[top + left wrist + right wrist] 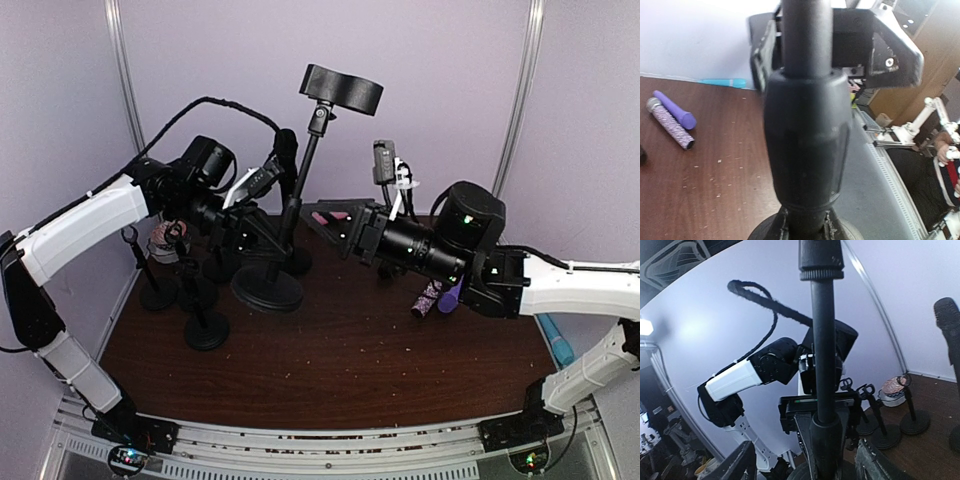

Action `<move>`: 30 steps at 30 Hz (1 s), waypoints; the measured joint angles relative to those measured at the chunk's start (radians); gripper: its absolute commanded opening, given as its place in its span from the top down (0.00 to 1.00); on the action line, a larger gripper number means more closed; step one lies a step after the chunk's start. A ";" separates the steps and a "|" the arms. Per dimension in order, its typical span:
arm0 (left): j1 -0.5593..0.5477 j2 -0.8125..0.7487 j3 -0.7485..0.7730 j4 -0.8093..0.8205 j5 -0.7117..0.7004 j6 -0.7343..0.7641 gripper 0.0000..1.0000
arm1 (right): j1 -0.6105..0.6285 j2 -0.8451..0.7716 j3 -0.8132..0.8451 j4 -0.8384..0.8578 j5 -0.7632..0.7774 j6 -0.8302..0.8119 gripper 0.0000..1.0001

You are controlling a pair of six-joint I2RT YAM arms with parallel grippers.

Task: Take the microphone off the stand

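A tall black stand with a round base rises to a black holder. My left gripper is shut on the stand's pole; in the left wrist view my left gripper shows at the bottom edge, and the pole's thick collar fills the frame. My right gripper faces the pole from the right and is open. In the right wrist view my right gripper has its fingers wide on either side of the collar, not touching it. A black microphone stands upright just behind the pole; what holds it is hidden.
Several small black stands cluster at the left, beside a patterned bowl. A purple microphone and a glittery one lie on the brown table. A teal one lies at the right edge.
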 measured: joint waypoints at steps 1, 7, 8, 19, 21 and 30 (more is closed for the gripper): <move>0.009 0.000 0.006 0.003 -0.016 0.000 1.00 | 0.011 -0.014 0.001 -0.031 0.057 -0.005 0.32; 0.028 0.000 0.016 0.005 -0.110 0.018 1.00 | 0.078 -0.004 0.048 -0.185 0.289 -0.030 0.41; 0.028 0.000 0.016 0.004 -0.123 0.021 1.00 | 0.085 0.008 0.064 -0.205 0.306 -0.032 0.42; 0.028 0.000 0.016 0.004 -0.195 0.047 1.00 | 0.099 0.141 0.225 -0.301 0.384 -0.021 0.63; 0.028 0.000 0.016 0.004 -0.200 0.050 1.00 | 0.099 0.151 0.237 -0.321 0.396 -0.008 0.68; 0.030 0.000 0.016 -0.011 -0.211 0.055 1.00 | 0.098 0.175 0.270 -0.367 0.416 0.021 1.00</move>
